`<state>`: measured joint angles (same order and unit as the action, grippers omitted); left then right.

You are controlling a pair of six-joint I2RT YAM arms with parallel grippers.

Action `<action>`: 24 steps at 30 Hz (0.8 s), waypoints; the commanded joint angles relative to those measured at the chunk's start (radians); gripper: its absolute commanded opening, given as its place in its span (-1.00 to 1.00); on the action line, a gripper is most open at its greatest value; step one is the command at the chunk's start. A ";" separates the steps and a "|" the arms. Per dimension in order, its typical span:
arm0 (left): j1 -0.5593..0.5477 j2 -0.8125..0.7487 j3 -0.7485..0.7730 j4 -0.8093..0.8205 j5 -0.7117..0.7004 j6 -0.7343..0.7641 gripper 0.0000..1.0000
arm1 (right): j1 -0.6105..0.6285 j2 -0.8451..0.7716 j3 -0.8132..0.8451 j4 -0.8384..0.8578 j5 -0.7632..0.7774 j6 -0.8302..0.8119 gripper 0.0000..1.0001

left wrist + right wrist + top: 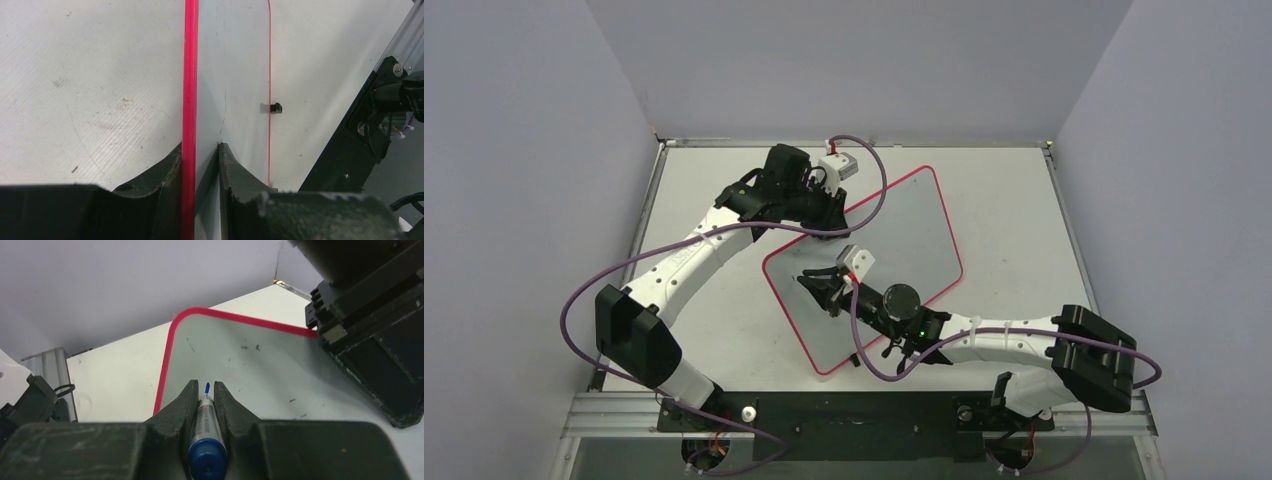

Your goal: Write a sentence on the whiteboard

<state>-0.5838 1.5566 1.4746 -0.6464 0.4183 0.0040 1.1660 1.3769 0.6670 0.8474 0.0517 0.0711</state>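
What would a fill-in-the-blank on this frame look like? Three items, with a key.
1. The left fingers are shut on the board's ____ rim.
2. The right fingers hold a marker with a ____ tip.
3. The board bears ____ writing yet.
Missing words: red; blue; no.

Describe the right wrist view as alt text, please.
The right gripper clamps a blue marker, tip pointing at the red-rimmed whiteboard, which shows only specks, no writing. The other arm's dark housing covers its right edge.
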 commanded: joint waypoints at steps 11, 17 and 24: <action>-0.007 0.015 -0.025 -0.036 -0.193 0.140 -1.00 | 0.088 -0.125 -0.136 -0.043 0.115 -0.018 -1.00; -0.008 0.016 -0.023 -0.038 -0.191 0.139 -1.00 | 0.134 -0.157 -0.128 -0.080 0.152 -0.036 -1.00; -0.010 0.012 -0.024 -0.037 -0.190 0.139 -1.00 | 0.133 -0.125 -0.032 -0.076 0.147 -0.101 -1.00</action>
<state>-0.5858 1.5566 1.4746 -0.6464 0.4133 0.0040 1.2968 1.2461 0.5461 0.7364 0.1844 0.0257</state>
